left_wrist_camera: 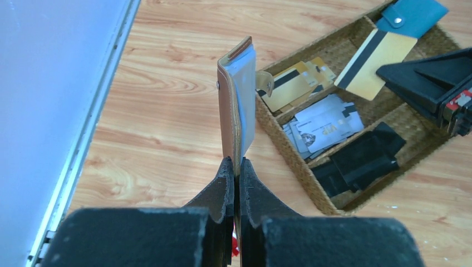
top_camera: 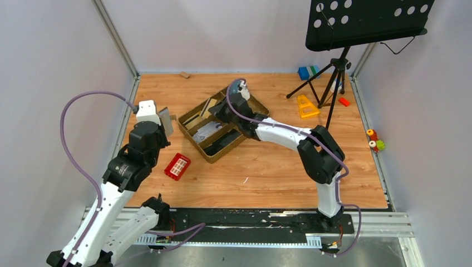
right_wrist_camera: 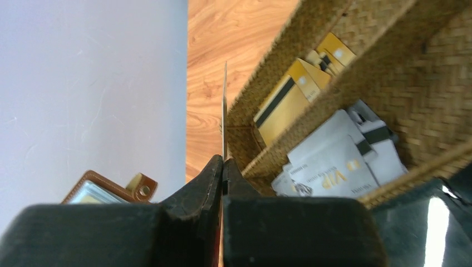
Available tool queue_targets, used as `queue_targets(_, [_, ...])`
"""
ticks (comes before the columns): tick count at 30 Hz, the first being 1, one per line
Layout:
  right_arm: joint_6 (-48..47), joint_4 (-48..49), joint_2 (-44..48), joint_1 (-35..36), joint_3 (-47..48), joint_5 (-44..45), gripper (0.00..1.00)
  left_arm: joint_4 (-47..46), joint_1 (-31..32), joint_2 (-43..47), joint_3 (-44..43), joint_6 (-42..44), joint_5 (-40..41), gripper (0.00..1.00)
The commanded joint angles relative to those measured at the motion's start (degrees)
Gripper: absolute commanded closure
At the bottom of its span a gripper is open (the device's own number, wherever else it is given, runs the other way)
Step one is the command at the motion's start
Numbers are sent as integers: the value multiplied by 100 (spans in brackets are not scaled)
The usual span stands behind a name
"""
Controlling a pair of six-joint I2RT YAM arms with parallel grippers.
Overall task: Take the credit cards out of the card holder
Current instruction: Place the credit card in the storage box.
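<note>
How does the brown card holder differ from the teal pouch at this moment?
The card holder is brown, the pouch blue-teal. The card holder stands upright, pinched in the left gripper; the pouch lies flat at the far corner of the basket, untouched. Both are small with a snap.

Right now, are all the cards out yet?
Not quite. Gold cards and white cards already lie in the woven basket. The right jaws pinch another gold card above it; the left jaws grip the card holder. Whether more cards hide inside, I cannot tell.
</note>
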State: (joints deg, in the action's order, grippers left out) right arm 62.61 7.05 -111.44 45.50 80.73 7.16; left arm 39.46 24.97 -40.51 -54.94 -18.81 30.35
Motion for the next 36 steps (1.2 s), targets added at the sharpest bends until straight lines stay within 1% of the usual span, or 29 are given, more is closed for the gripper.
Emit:
queue_targets(1, [242,448,-363,157,725,507,100,-158,-36,21,-94,351,329,100])
queue_targets(5, [347,413,-894,263,1337,516,100,-176,-36,73,-17,447,577,100])
queue_targets(10, [523,533,-1358,358,1695,544,100,-263,-28,146,199,354,438,100])
queue_targets(13, [697,761,-1483,401,1664,626,100,-265,-12,183,216,385,476,100])
queue_targets(19, [885,878,-1680,508,1727,780,100,-292,99,189,246,355,486,100])
queue_targets(28, [1017,954,-1863,562,1734,1046,100,-302,122,332,323,344,561,100])
queue_targets(36, [1205,840,-2062,574,1883,1079,100,-355,122,385,400,343,604,100])
